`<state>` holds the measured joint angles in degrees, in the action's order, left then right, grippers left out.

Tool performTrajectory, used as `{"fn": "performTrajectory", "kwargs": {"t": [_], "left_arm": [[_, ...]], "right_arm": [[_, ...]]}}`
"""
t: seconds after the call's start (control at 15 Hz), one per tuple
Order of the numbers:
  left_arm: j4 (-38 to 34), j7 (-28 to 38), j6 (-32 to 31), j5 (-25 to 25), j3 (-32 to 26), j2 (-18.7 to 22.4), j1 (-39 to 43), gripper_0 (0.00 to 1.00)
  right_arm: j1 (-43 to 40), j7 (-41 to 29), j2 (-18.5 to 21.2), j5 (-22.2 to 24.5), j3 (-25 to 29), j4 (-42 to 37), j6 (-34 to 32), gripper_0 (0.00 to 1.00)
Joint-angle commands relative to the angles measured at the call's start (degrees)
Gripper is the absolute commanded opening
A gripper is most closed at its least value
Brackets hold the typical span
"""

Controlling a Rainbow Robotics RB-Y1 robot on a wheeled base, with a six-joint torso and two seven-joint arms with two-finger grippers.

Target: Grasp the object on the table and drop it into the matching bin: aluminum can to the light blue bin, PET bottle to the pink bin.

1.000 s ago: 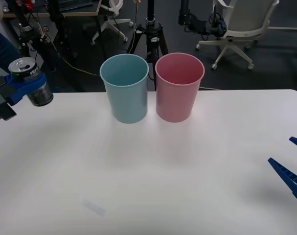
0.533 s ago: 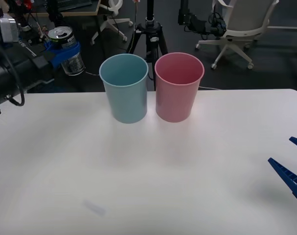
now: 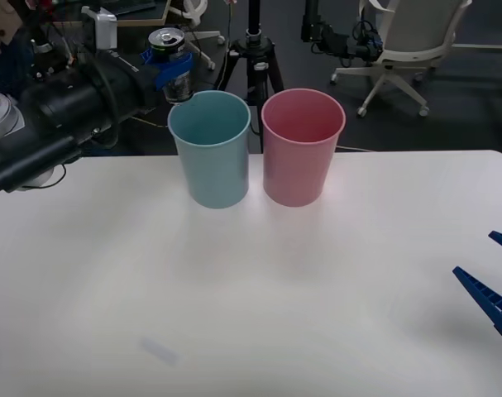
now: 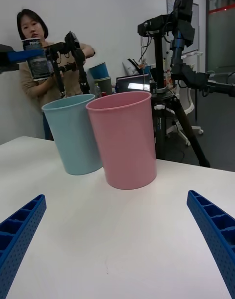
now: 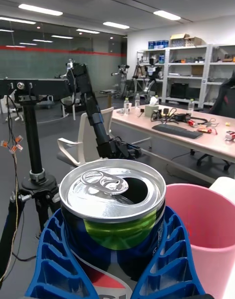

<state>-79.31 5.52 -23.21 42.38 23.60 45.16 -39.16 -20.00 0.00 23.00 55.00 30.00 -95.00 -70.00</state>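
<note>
My left gripper (image 3: 169,69) is shut on the dark aluminum can (image 3: 169,59), held upright in the air just behind and left of the light blue bin's (image 3: 210,147) rim. In the left wrist view the can's (image 5: 113,208) silver open-tab top sits between blue fingers (image 5: 174,260), with the pink bin (image 5: 205,230) beside it. The pink bin (image 3: 303,145) stands touching the right side of the blue one on the white table (image 3: 251,314). The right wrist view has the can (image 4: 36,59) high above the light blue bin (image 4: 73,132), next to the pink bin (image 4: 125,138). My right gripper (image 3: 494,277) rests open at the table's right edge.
Both bins stand near the table's far edge. Behind it are a black tripod (image 3: 255,50), office chairs (image 3: 412,41) and cables on a dark floor. A person (image 4: 34,59) stands in the room behind the can in the right wrist view.
My left arm has carried the can to the right, from the table's far left edge to beside the light blue bin's rim. The right gripper has stayed still.
</note>
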Motion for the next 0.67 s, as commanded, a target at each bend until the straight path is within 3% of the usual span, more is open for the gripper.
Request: {"fn": "performTrajectory", "kwargs": {"t": [0.07,0.33,0.67], "left_arm": [[3.73,-0.07,-0.25,3.76,0.04,-4.29,-2.24,0.01],[6.45,0.1,0.71,7.89,-0.05,-7.72,-3.38,0.0],[6.71,0.1,0.89,7.63,-0.05,-8.33,-3.38,0.0]], "right_arm": [[0.0,0.0,0.0,0.0,0.0,0.0,0.0,1.0],[0.0,0.0,0.0,0.0,0.0,0.0,0.0,1.0],[0.0,0.0,0.0,0.0,0.0,0.0,0.0,1.0]]}}
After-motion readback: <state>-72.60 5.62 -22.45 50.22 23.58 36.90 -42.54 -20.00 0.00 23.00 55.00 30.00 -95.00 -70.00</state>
